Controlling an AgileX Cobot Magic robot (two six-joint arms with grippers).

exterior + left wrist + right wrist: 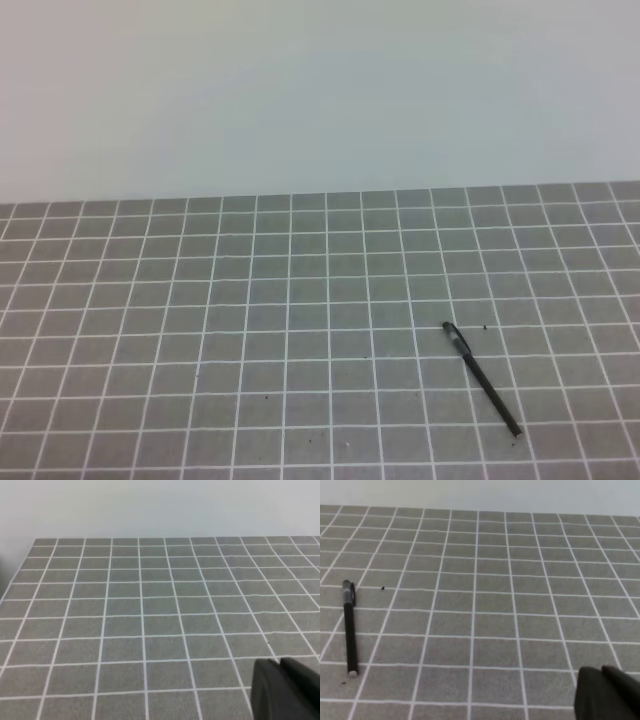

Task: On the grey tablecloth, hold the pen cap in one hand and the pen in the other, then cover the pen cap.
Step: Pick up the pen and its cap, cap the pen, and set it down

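Showed the grey tablecloth (250, 330) spread over the desk, with the pen (349, 630) lying flat on it, well ahead and to the left of the right claw (600, 672) and touching neither claw. Did not appear anywhere in the left wrist view, so judged to sit off to the right of the left claw (279, 664). Had both claws clenched and empty, hovering low at the near edge of their own views. Ran its long axis nearly straight away from the right claw, tilted only slightly across the grid lines; seen from the high view, ran diagonally from far-left to near-right. Pointed a small silvery end back toward the right claw and a thicker end away from it. Carried what looked like the pen cap (348, 592) on that far end, with a thin clip sticking out; could not be told whether cap and pen were joined or only lying end to end. Called, as a judgement, for opening the right claw first, swinging it left and forward, and lowering it across the barrel at right angles to the long axis, near the middle, so the thin stick would not roll or pivot. Needed the left claw to cross toward the cap end and pinch the stubby piece clear of the clip. Risked pushing the pen along the cloth if approached lengthwise.
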